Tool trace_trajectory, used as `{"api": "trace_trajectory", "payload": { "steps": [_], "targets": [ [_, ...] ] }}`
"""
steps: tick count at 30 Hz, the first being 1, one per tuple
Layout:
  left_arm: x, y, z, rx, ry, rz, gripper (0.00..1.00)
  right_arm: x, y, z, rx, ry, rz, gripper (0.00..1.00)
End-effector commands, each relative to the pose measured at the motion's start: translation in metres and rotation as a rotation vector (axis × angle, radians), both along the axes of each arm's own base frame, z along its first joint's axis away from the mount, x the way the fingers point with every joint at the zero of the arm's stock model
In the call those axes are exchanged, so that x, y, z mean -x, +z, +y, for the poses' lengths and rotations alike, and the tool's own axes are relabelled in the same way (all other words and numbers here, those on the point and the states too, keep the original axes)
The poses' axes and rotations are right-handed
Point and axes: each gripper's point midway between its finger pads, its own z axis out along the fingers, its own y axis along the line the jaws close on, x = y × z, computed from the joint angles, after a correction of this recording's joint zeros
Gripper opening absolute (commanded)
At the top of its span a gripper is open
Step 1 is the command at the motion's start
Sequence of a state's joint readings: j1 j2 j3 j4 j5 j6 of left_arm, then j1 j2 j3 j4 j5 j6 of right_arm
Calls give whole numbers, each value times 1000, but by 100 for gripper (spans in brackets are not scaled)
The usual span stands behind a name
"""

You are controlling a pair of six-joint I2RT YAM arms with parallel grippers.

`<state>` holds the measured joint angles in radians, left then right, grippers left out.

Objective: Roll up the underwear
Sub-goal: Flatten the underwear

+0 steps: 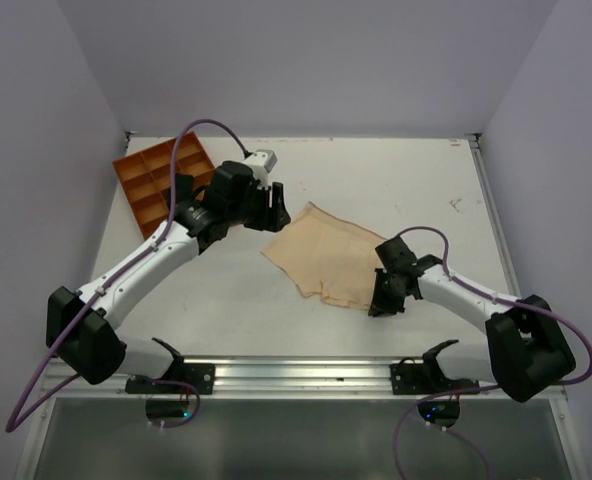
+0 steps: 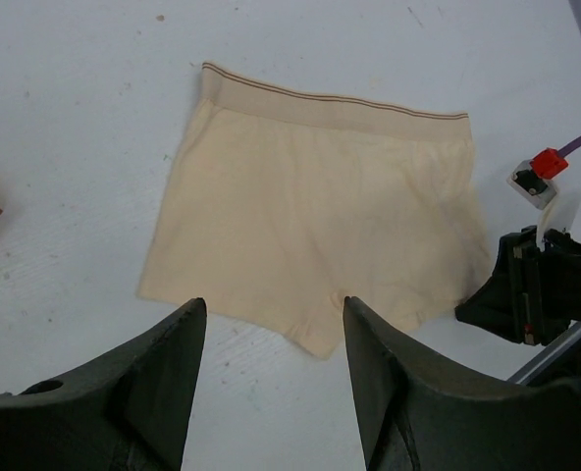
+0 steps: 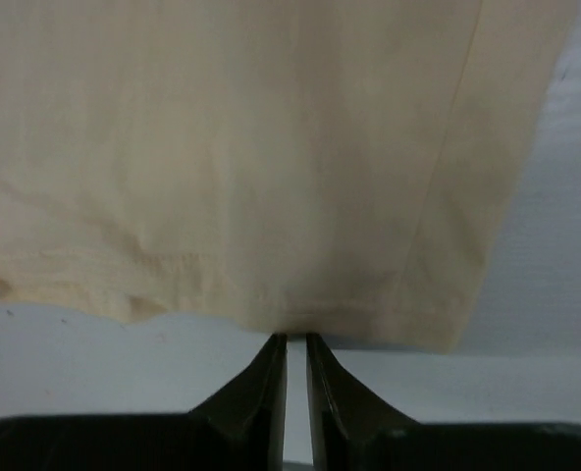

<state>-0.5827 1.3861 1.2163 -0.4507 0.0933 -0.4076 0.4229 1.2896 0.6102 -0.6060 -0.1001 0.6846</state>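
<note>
The pale beige thin-fabric underwear [image 1: 326, 255] lies flat in the middle of the white table [image 1: 426, 190]. The right gripper [image 3: 295, 340] touches its near-right edge with jaws nearly together; whether they pinch the fabric can't be told. The left gripper [image 2: 271, 312] hovers at the far-left corner, jaws wide apart, and beyond it sits an orange compartmented tray [image 1: 161, 180].

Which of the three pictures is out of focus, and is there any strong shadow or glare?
Top view: even, soft light, faint shadows, no glare. Left wrist view: the underwear is sharp; the left gripper is dark, with little detail. Right wrist view: the underwear fills the frame, very close and blurred.
</note>
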Motion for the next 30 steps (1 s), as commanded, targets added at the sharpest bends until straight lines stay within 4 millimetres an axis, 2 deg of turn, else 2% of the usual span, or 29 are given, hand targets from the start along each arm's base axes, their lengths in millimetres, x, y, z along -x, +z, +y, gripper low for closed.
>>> {"api": "trace_trajectory", "payload": {
  "steps": [1,5,6,8,11,12,13,14,17,18,19,20,22,23,24,25,26,28,29,30],
  "targets": [
    [6,-15,15,-66,21,16,62,-2,4,23,-41,-83,-77,16],
    [8,-13,19,-86,10,0,62,12,6,58,-70,-52,-84,9],
    [8,-11,19,-83,7,-7,62,17,13,74,-81,-18,-90,9],
    [8,-7,17,-73,-1,-15,62,19,22,87,-63,2,-92,10],
    [9,2,14,-47,-14,-38,62,21,41,98,-53,8,-116,21],
    [8,7,12,-30,-17,-50,62,18,57,96,-47,1,-145,27],
    [9,8,10,-19,-24,-52,62,12,66,91,-32,-8,-175,30],
    [10,8,7,-3,-33,-48,62,1,83,89,-32,-15,-225,31],
    [13,-6,-4,34,-19,-2,61,-26,105,48,58,-16,-278,34],
    [13,-15,-7,44,-17,7,61,-44,108,26,72,-92,-281,34],
    [14,-24,-10,53,-19,22,61,-52,110,16,75,-107,-283,34],
    [13,-39,-13,52,-8,58,61,-69,115,-1,93,-126,-310,35],
    [12,-63,-13,26,9,103,60,-87,115,-13,121,-134,-307,38],
    [10,-83,-13,-2,18,143,60,-96,113,-24,143,-139,-305,40],
    [8,-93,-13,-16,23,154,60,-102,111,-28,151,-143,-296,43],
    [5,-103,-12,-34,32,159,60,-109,101,-31,167,-146,-259,45],
    [4,-124,-10,-71,34,188,60,-119,104,-29,145,-148,-268,51],
    [-3,-140,-9,-106,43,199,60,-132,95,-38,139,-191,-234,53],
    [-3,-158,-8,-141,35,228,60,-143,99,-37,112,-203,-251,53],
    [-8,-159,-12,-140,30,223,59,-150,98,-45,104,-232,-251,53]
  ]
}}
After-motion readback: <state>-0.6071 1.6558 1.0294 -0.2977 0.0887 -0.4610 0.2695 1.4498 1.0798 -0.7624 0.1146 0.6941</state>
